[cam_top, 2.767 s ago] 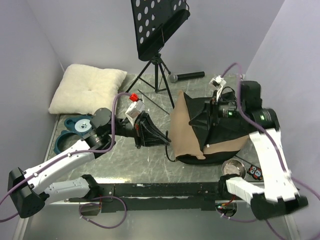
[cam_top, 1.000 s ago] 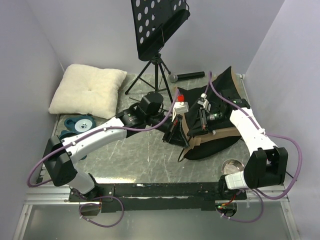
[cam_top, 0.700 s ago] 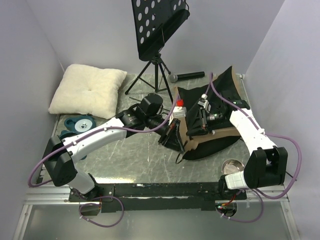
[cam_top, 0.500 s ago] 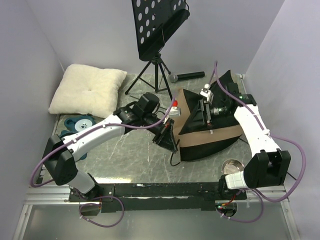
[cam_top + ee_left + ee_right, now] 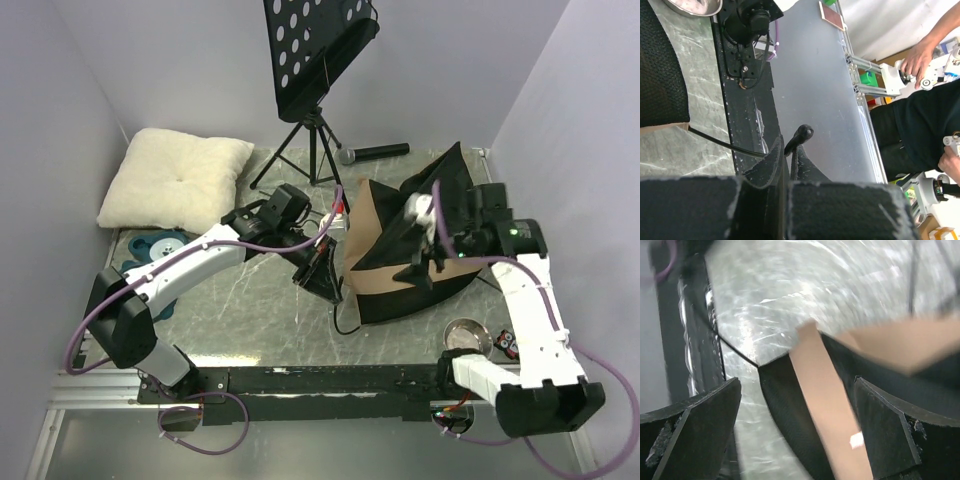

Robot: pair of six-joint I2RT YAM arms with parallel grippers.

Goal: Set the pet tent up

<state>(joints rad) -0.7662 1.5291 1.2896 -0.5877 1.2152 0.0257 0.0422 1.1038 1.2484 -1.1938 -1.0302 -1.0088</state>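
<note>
The pet tent (image 5: 375, 235) stands right of the table's middle, with a tan side panel, black lining and a black base. My left gripper (image 5: 324, 279) sits just left of it, well above the table, shut on the tent's thin black pole end (image 5: 803, 133). In the left wrist view the gripper (image 5: 788, 149) pinches that rod, which trails back to the tent's black mesh (image 5: 660, 75). My right gripper (image 5: 426, 243) hovers over the tent's top, open. In the right wrist view the gripper (image 5: 795, 435) is spread wide above a tan strip (image 5: 825, 405) and holds nothing.
A music stand (image 5: 320, 50) and a microphone (image 5: 375, 152) are at the back. A cream pillow (image 5: 175, 180) lies back left and blue dishes (image 5: 150, 250) are at the left edge. A steel bowl (image 5: 466, 337) sits near the right arm's base.
My left gripper has lowered the pole end, staying close to the tent. My right arm has come down a little over the tent. The tent has risen into a wedge shape.
</note>
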